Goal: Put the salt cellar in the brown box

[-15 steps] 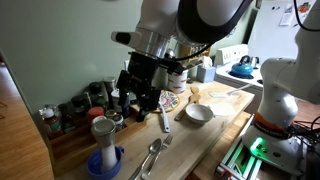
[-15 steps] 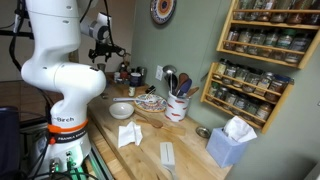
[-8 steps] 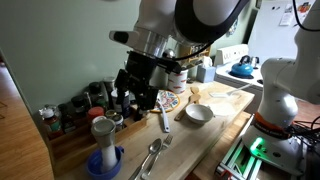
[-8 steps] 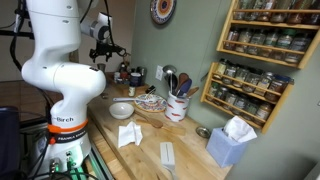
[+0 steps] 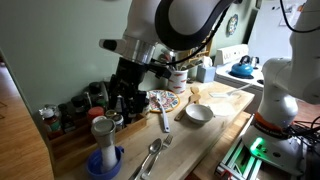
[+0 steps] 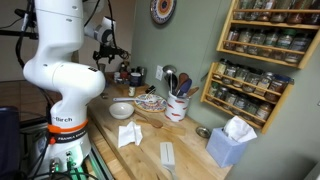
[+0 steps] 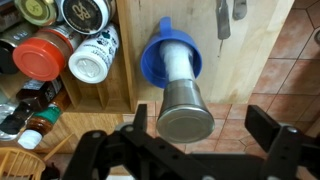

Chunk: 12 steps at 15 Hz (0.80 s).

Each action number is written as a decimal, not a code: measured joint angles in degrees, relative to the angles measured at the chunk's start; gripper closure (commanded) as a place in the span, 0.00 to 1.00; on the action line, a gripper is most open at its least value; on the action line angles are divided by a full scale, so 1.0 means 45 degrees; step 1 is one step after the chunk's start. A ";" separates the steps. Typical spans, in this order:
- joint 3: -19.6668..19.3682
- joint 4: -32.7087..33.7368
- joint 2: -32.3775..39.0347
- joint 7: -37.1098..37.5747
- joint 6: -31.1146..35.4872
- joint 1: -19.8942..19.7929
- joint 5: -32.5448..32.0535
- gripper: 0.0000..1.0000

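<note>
Finding: my gripper [image 5: 131, 100] stands spread wide and grasps nothing. In the wrist view both fingers show at the lower edge, well apart, and the grey top between them touches neither.

The salt cellar [image 7: 185, 112] stands upright in a blue holder [image 7: 152, 60] on the counter. It is just outside what I take to be the brown box [image 7: 122, 88], which holds the orange-red jar [image 7: 42, 55] and other jars. In an exterior view the salt cellar sits below me and to one side.

Step in hand, as I judge it: the approach to grasp.

Recommendation: centre the grey top between the fingers, descend vertically past it, and close on the white body, not the metal. Lift straight up until the base leaves the holder, lest it drag or tip.

Risk: the box looks crowded, so confirm a free gap before placing.
</note>
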 measured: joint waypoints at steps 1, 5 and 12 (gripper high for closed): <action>0.0165 0.0057 0.0195 0.0005 0.0104 -0.0092 0.0000 0.00; 0.0825 0.0274 0.0904 0.0326 0.0610 -0.0377 -0.0440 0.00; 0.1454 0.0922 0.2023 0.1770 0.0826 -0.0864 -0.2173 0.00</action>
